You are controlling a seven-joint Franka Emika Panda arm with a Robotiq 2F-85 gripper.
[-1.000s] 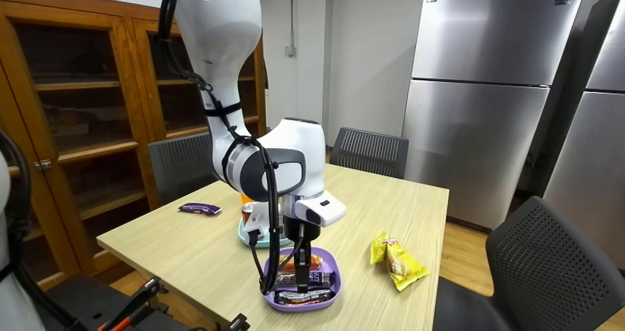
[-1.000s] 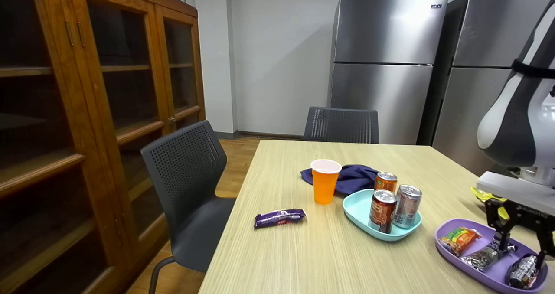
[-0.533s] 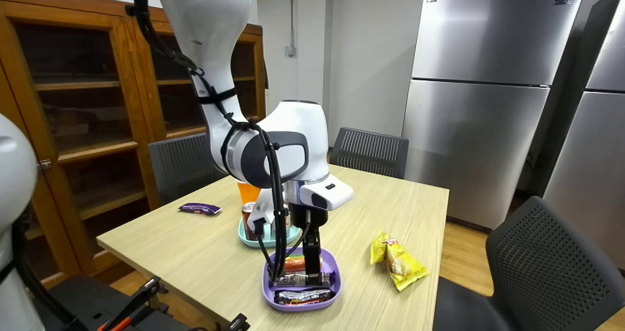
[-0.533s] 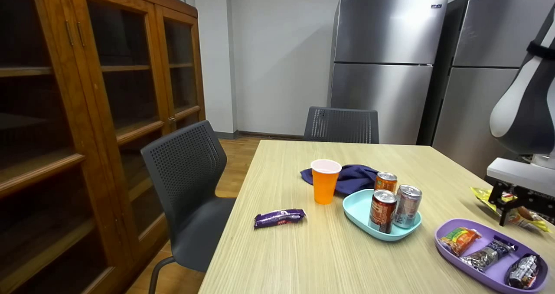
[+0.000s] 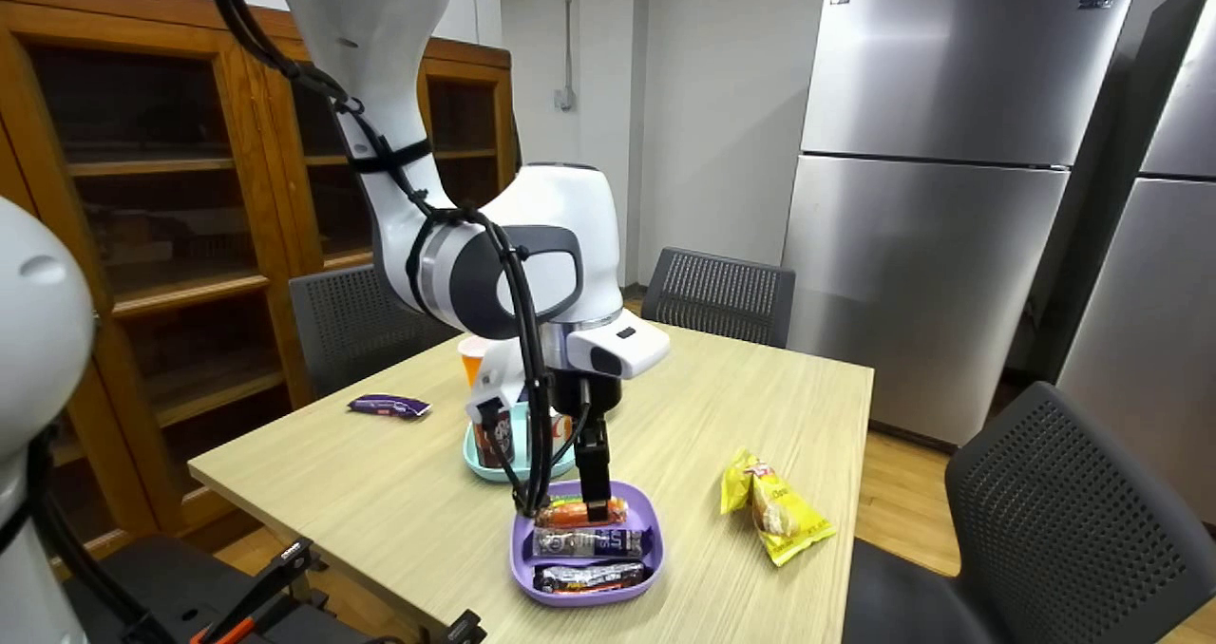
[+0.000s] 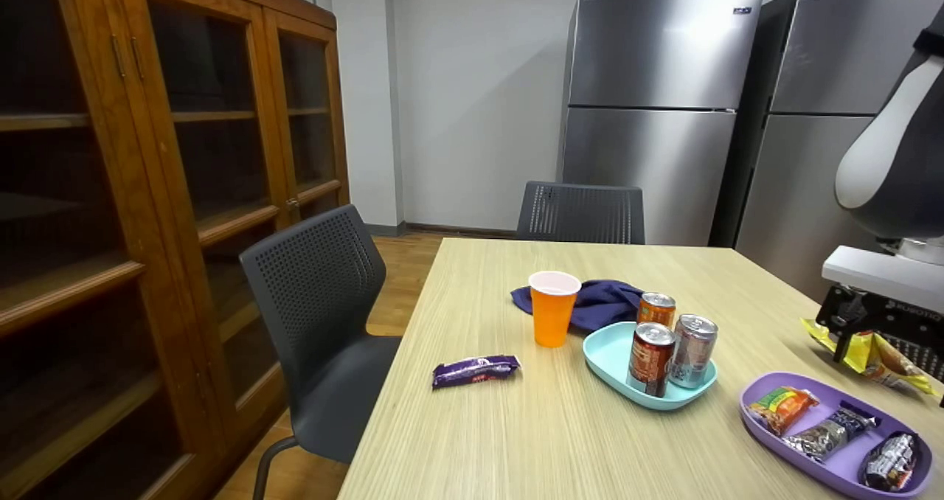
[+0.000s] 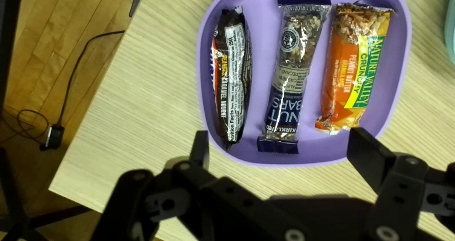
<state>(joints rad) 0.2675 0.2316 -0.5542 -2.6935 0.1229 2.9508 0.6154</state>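
Note:
My gripper [image 7: 278, 134] hangs above a purple tray [image 7: 312, 154], fingers wide apart with nothing between them. Inside the tray lie three wrapped bars, roughly side by side. In the wrist view a dark caramel-nougat bar [image 7: 231, 81] is at left, a clear-and-navy nut bar [image 7: 289, 81] in the middle, and an orange granola bar [image 7: 355, 70] at right. An exterior view shows the gripper [image 5: 595, 476] in front of the tray's orange-bar end, hiding part of that bar. From another angle the gripper [image 6: 891, 378] stands higher than the tray, its far side cut by the frame edge.
Beside the tray sits a teal plate [image 6: 608, 356] bearing soda cans [image 6: 651, 360]. An orange cup [image 6: 553, 316], a navy cloth [image 6: 601, 304] and a purple-wrapped bar [image 6: 476, 371] lie farther off. A yellow packet [image 5: 774, 506] rests near the table edge. Chairs [image 5: 717, 293] surround the table.
The gripper was low at the dark bar a second ago. It has risen, its fingers have spread wider, and it has shifted only slightly sideways. The bars stay in the tray.

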